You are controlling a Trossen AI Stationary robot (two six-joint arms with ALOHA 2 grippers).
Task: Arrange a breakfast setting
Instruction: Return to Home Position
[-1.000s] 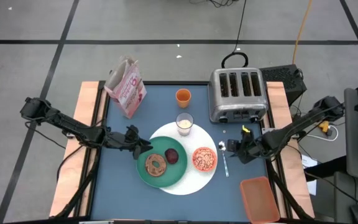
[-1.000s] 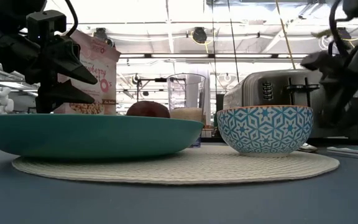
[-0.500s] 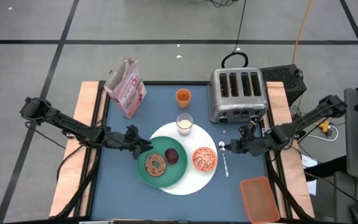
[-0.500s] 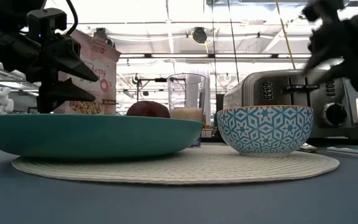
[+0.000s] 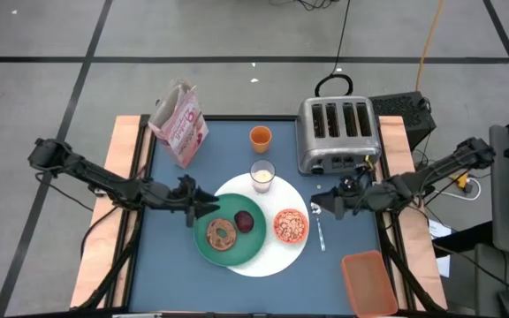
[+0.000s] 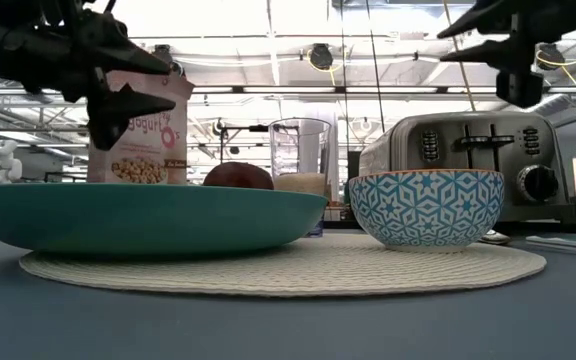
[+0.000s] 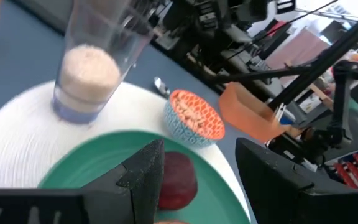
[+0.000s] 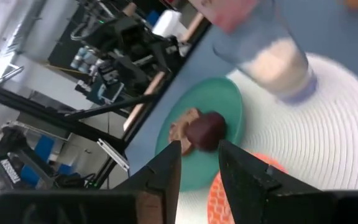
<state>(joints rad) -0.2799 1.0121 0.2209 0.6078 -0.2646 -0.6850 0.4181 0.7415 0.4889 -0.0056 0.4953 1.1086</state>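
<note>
**Arm poses at centre frame.** Both dark arms reach inward from the side edges of the high view. The left gripper (image 5: 203, 210), fingers spread and empty, hovers at the left rim of the smaller green plate (image 5: 203, 251). This plate rests on the large white round woven mat (image 5: 268, 258). The right gripper (image 5: 317, 207), fingers likewise apart, hangs over the blue-handled spoon (image 5: 320, 231), which lies right of the mat beside the small orange bowl (image 5: 291, 225). One second earlier, both grippers sat lower in the low view. The right now stands above the silver four-slot toaster (image 5: 337, 131).
</note>
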